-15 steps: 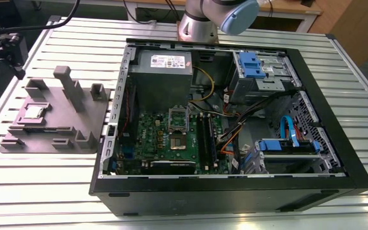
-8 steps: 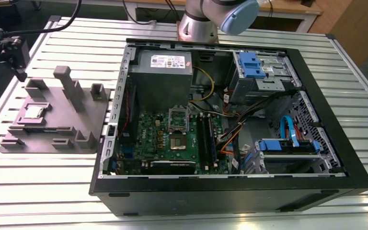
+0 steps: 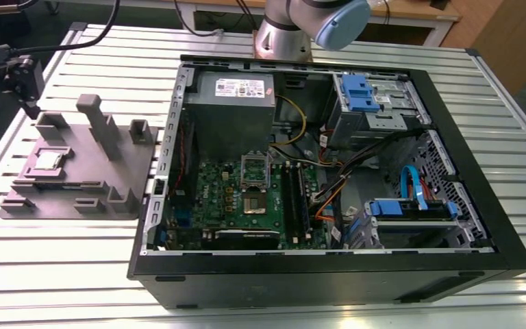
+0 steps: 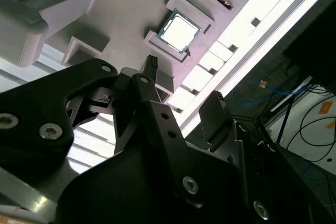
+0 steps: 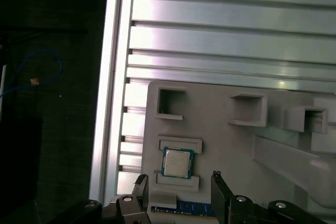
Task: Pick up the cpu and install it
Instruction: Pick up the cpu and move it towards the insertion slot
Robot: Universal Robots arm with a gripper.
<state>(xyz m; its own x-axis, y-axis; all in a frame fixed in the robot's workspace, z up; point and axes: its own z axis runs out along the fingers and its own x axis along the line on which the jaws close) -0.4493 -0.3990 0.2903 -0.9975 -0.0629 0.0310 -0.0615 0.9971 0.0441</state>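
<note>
The cpu (image 3: 47, 161) is a small silver square chip lying flat in a recess of the grey fixture (image 3: 107, 171), on the exterior view's left. In both wrist views the cpu (image 5: 177, 162) (image 4: 179, 31) sits between low holder walls. My gripper (image 3: 29, 101) hangs above the far left corner of the fixture, apart from the chip. Its black fingers stand open with nothing between them; in the first wrist view the chip lies beyond the fingertips. In the second wrist view the gripper (image 4: 184, 85) is short of the chip.
An open computer case (image 3: 482, 226) takes up the middle of the slatted metal table (image 3: 80, 288). Inside lie a green motherboard with the silver socket frame (image 3: 255, 166), a grey power supply (image 3: 231, 92) and blue drive brackets (image 3: 359, 92). Tall posts (image 3: 94, 120) rise from the fixture.
</note>
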